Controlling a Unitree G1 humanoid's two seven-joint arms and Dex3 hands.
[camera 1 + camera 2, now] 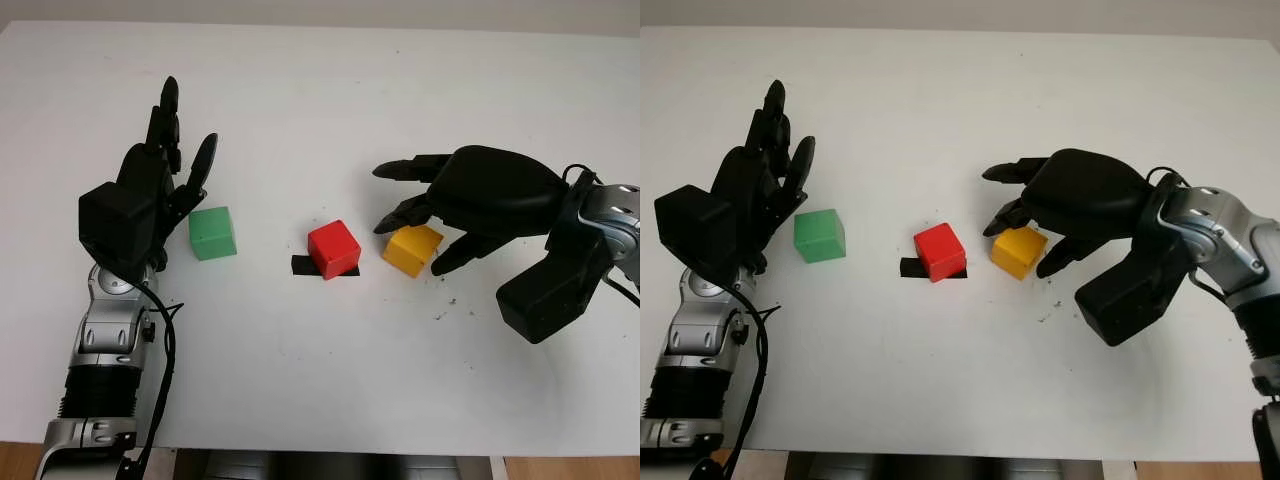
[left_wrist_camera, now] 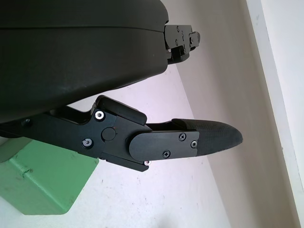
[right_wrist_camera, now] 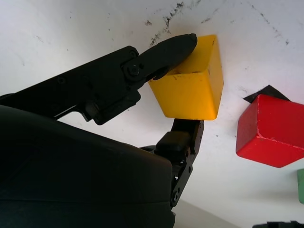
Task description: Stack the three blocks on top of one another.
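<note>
A yellow block sits right of centre on the white table, with my right hand closing on it. In the right wrist view one fingertip is near the yellow block on one side and another finger is at the opposite side. Just to its left, a red block rests on a patch of black tape. A green block stands further left. My left hand is open, right beside the green block on its left.
Dark smudges mark the table in front of the right hand. The table's front edge runs close to my arms. Bare tabletop stretches behind the blocks to the far edge.
</note>
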